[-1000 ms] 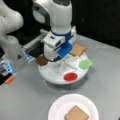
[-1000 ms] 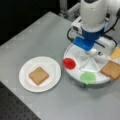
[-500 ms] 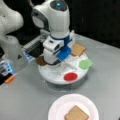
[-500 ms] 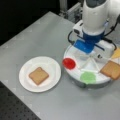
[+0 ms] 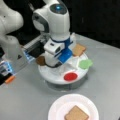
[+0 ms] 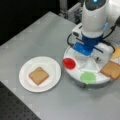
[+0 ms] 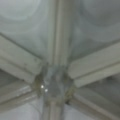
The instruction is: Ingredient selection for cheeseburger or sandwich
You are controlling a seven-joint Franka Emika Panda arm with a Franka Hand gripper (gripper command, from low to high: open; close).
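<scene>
My gripper (image 5: pixel 56 64) hangs low over the middle of the white sectioned tray (image 5: pixel 53 76), its fingers hidden behind the hand (image 6: pixel 86 51). The wrist view shows only the tray's divider hub (image 7: pixel 53 82) close up. The ingredients lie around the tray in both front views: a red disc (image 5: pixel 70 76) (image 6: pixel 69 63), a green leaf (image 5: pixel 85 63) (image 6: pixel 88 77) and a toast square (image 5: pixel 78 49) (image 6: pixel 112 70). A dark patty (image 5: pixel 40 60) and a yellow cheese square (image 6: pixel 117 52) each show in a front view. One toast square (image 5: pixel 76 114) (image 6: pixel 38 75) lies alone on the paper plate (image 6: pixel 51 65).
The paper plate (image 5: pixel 58 108) sits on the grey table beside the tray. A second robot base and blue-lit equipment (image 5: pixel 15 57) stand at a front view's left. The table's dark edge (image 6: pixel 15 110) runs along a front view's bottom left.
The arm has come down a little closer to the tray's centre. The food pieces and the plate have not moved.
</scene>
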